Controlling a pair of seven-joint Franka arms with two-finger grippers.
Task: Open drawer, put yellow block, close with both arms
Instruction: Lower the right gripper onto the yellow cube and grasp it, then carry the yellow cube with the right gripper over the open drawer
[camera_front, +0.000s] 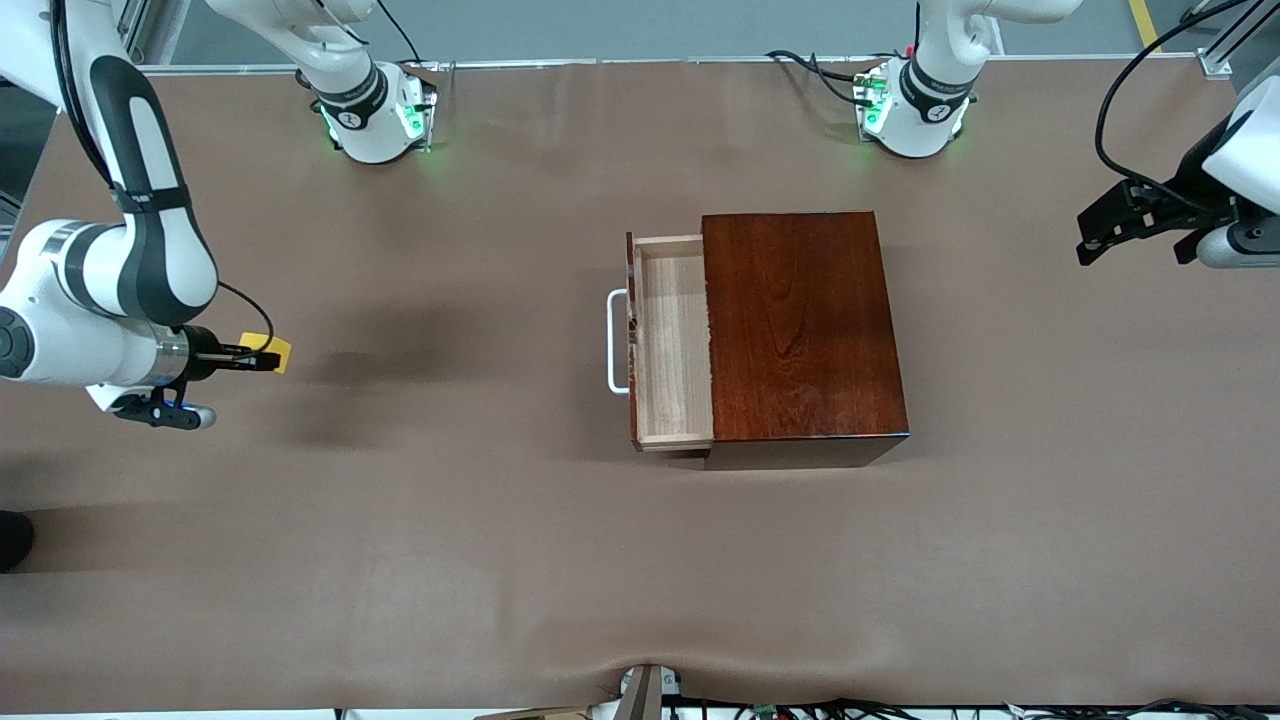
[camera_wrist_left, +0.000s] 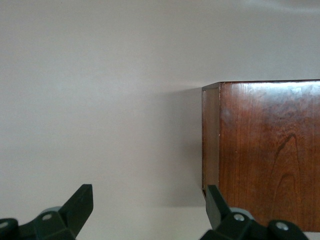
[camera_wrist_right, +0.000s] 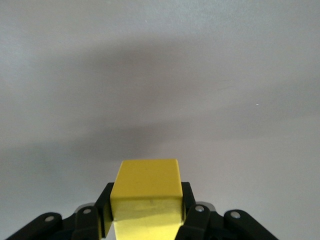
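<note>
The right gripper (camera_front: 262, 357) pinches the small yellow cube (camera_front: 270, 352) above the brown table (camera_front: 450, 520), toward the right arm's end. It should carry it level over the open pale-wood drawer (camera_front: 675, 340) of the mahogany box (camera_front: 800, 330). The left gripper (camera_front: 1125, 225) waits, fingers spread.

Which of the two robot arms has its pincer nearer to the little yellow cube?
The right. The right pincer is shut on the small yellow cube, above the brown table at the right arm's end. The left pincer hangs open at the left arm's end.
</note>
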